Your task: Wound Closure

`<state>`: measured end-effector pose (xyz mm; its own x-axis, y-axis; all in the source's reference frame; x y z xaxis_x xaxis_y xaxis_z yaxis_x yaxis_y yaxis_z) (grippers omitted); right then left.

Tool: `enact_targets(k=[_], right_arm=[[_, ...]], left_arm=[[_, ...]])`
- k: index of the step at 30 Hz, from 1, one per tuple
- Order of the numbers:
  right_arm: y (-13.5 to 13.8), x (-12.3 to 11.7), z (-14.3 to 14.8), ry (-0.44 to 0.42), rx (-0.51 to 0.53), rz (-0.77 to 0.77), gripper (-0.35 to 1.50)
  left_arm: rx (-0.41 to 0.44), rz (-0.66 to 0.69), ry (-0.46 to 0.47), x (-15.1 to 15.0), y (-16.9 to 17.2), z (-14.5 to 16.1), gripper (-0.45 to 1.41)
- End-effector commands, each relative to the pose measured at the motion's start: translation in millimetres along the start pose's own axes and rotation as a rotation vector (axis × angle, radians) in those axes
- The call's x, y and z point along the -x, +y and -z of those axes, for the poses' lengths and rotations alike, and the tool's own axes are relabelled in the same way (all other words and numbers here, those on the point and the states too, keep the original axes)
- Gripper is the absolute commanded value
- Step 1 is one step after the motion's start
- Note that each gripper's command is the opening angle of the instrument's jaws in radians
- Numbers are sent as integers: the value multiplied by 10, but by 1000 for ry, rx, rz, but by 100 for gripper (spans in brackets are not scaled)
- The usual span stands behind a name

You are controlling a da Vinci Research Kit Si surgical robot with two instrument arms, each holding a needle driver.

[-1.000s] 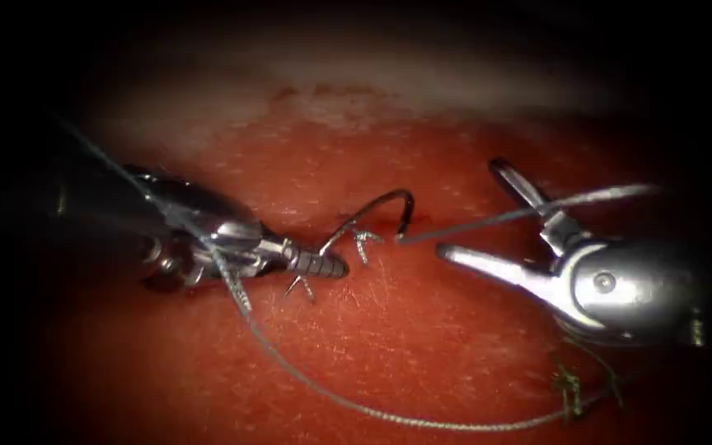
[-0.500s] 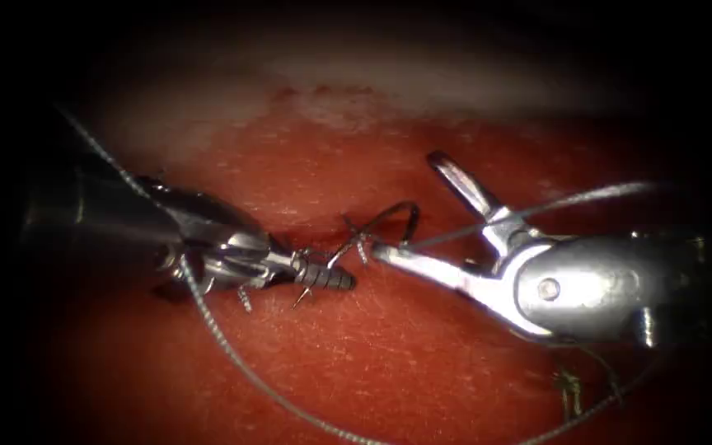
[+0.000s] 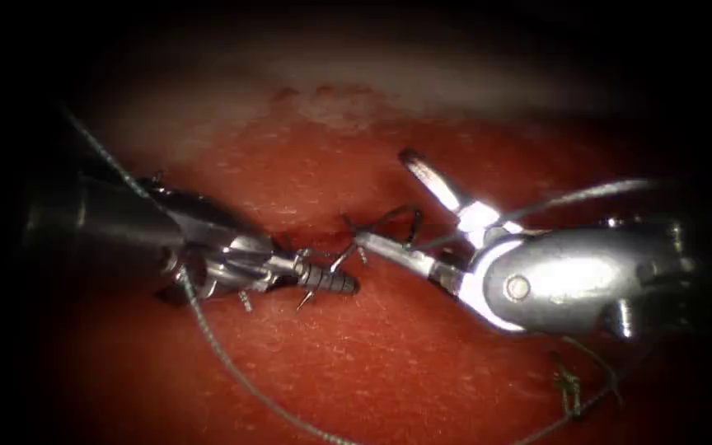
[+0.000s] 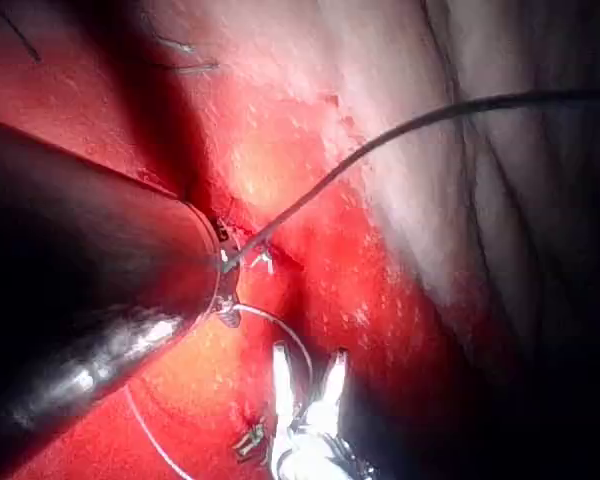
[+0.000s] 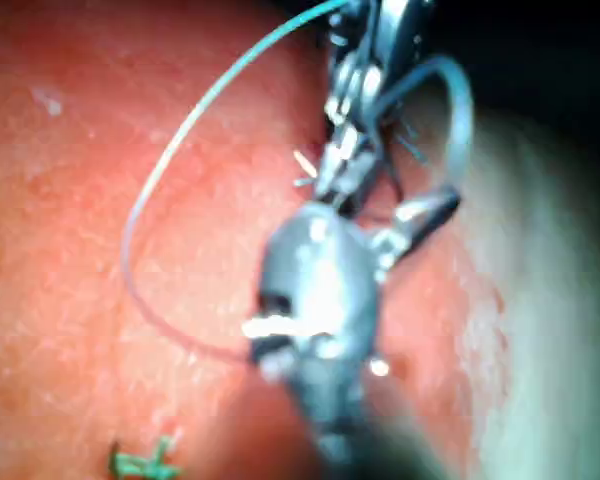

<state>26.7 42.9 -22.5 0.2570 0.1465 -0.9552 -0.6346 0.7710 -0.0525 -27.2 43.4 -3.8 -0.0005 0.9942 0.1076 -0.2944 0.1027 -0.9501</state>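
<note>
The left claw (image 3: 327, 280) is gripping the needle (image 3: 389, 218) near its point, jaws closed, while the needle arches out of the tissue (image 3: 356, 354) at the cut; the right claw (image 3: 389, 206) is gaping wide around it, holding nothing.

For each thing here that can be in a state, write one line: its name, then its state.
Left pincer: shut on one end of the needle.
Right pincer: open, its jaws on either side of the needle's arc.
Needle: arched above the tissue at the cut.
Thread: slack, looping over the tissue.
Knot: tied, cut ends sticking out.
</note>
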Motion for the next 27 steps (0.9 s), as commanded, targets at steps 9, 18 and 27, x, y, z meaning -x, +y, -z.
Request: enact_targets(k=[9, 18, 27], right_arm=[[-6, 7, -5, -47, -8, 54, -35], [-4, 7, 1, -39, -38, 58, -35], [4, 15, 3, -31, -126, 60, -35]], left_arm=[[3, 4, -3, 7, 1, -10, -35], [10, 5, -3, 7, 4, -11, -35], [32, -202, -41, 1, 7, -21, 77]])
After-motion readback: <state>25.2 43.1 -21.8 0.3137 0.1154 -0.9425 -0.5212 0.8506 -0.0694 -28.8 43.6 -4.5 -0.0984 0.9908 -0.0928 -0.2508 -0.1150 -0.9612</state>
